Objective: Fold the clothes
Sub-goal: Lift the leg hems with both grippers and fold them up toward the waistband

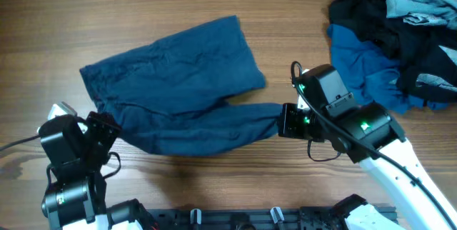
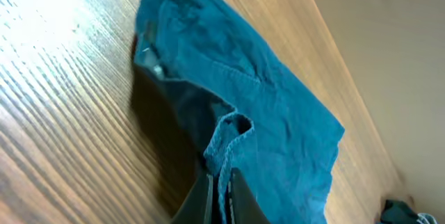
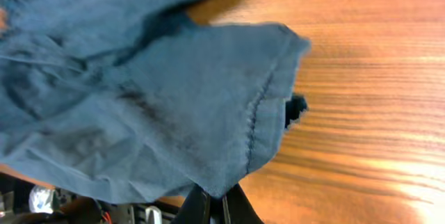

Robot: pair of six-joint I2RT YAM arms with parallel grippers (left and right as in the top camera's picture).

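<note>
Dark navy-blue shorts (image 1: 175, 80) lie spread across the middle of the table. My left gripper (image 1: 107, 126) is shut on their near left corner; the left wrist view shows the fabric edge (image 2: 226, 140) pinched between its dark fingers (image 2: 201, 200). My right gripper (image 1: 280, 121) is shut on the hem of the near right leg, and that hem (image 3: 254, 123) hangs from the closed jaws in the right wrist view. A heap of other clothes (image 1: 400, 37), mid-blue, black and pale denim, sits at the far right.
The wooden table (image 1: 86, 16) runs out to the left and behind the shorts. A dark rail with clips (image 1: 271, 217) lines the near edge between the two arm bases.
</note>
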